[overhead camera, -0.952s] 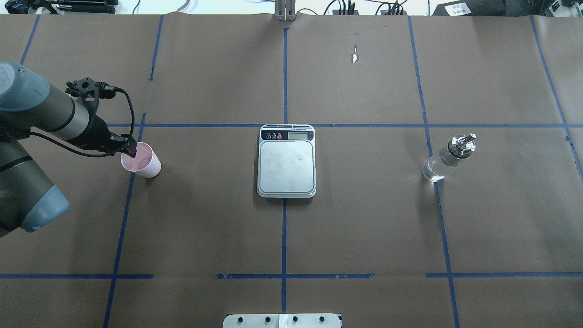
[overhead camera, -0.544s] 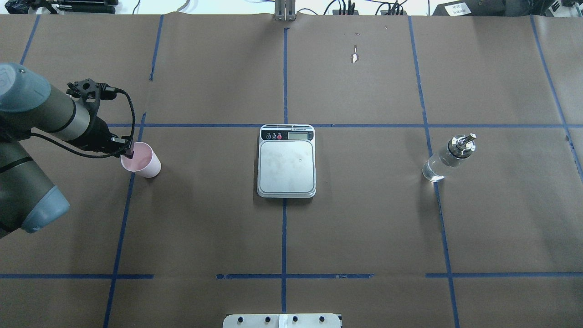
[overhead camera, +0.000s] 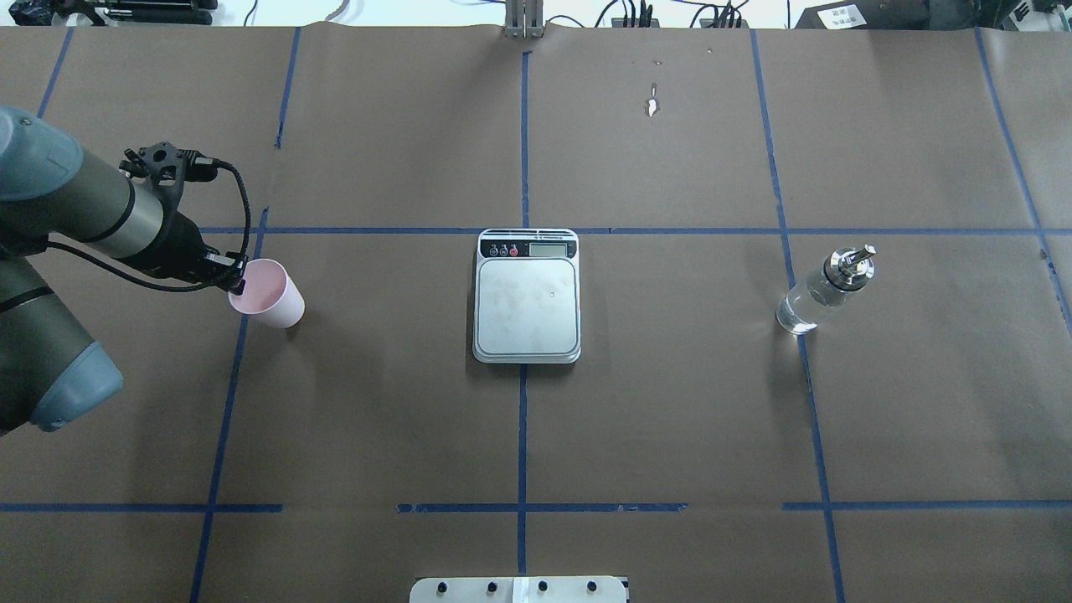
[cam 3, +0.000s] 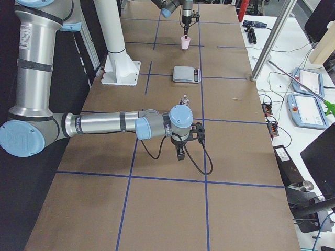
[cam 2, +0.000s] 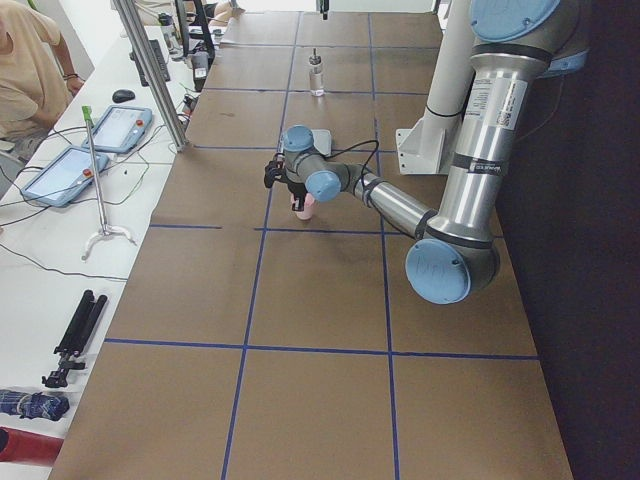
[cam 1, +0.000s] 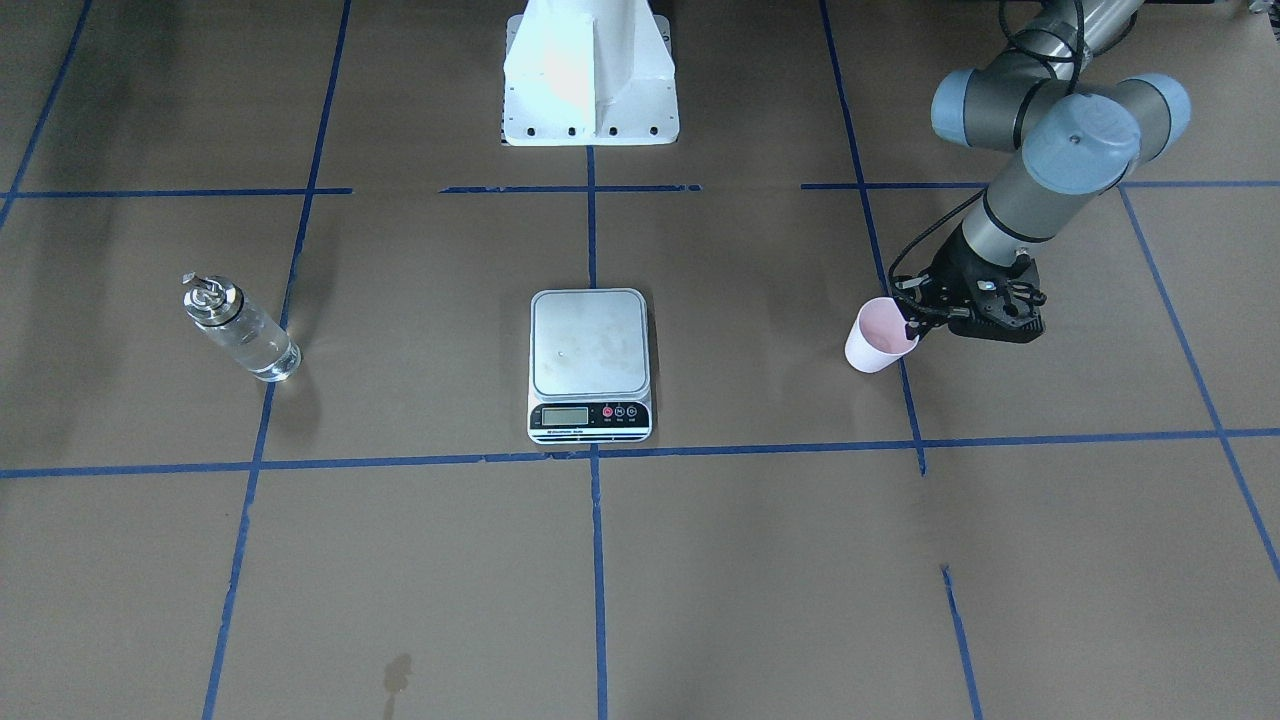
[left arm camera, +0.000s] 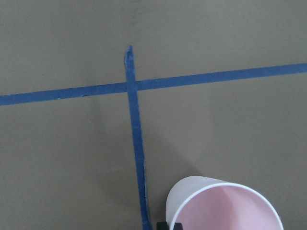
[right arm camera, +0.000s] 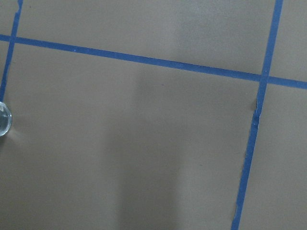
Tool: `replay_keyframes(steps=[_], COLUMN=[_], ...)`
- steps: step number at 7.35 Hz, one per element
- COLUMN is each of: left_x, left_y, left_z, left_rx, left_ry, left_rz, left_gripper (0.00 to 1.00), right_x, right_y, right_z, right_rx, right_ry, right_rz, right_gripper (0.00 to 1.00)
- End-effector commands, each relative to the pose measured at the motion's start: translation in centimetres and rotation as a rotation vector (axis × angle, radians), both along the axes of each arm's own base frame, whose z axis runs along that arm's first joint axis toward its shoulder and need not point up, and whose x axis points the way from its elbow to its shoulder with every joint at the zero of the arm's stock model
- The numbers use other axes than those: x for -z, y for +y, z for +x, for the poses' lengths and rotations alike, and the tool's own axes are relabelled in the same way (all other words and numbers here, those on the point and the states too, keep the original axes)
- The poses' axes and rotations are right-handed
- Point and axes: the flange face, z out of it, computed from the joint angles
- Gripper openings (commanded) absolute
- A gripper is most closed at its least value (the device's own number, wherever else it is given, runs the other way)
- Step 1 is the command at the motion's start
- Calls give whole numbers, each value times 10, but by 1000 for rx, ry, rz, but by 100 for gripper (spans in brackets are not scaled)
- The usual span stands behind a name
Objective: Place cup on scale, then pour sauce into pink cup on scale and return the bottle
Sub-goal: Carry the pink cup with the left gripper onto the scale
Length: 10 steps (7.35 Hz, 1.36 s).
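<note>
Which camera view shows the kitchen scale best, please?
The exterior front-facing view: the kitchen scale lies unobstructed, its display strip toward the camera. Overhead exterior shows it whole too, strip on the far side. Exterior right shows it small and distant; in exterior left the left arm largely hides it; both wrist views miss it.

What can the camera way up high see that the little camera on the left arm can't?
Only the overhead view shows the scale, the bottle, and the end of the left arm with its claw pinching the rim of the pink cup. Only the left wrist view looks down into that cup from close up; its pink inside looks empty. Both show the pink cup, the blue tape lines and the brown table.
</note>
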Motion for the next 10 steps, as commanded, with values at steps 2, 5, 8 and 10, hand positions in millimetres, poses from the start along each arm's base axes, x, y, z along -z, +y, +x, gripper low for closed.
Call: replay_keyframes(steps=[2, 5, 8, 10], left_x=[85, 161, 216, 232], left_y=[-4, 16, 10, 10], left_z=[-9, 58, 125, 166], left_rx=[103, 90, 123, 130], left_ry=[64, 116, 109, 74], left_rz=[-116, -124, -9, 12], left_gripper=[0, 0, 0, 0], right_x=[2, 6, 6, 7], right_y=[0, -1, -1, 0], right_z=[0, -1, -2, -3], right_rx=[0, 5, 11, 14], right_ry=[-2, -20, -27, -42], right_rz=[4, 9, 10, 9], right_gripper=[100, 100, 100, 100])
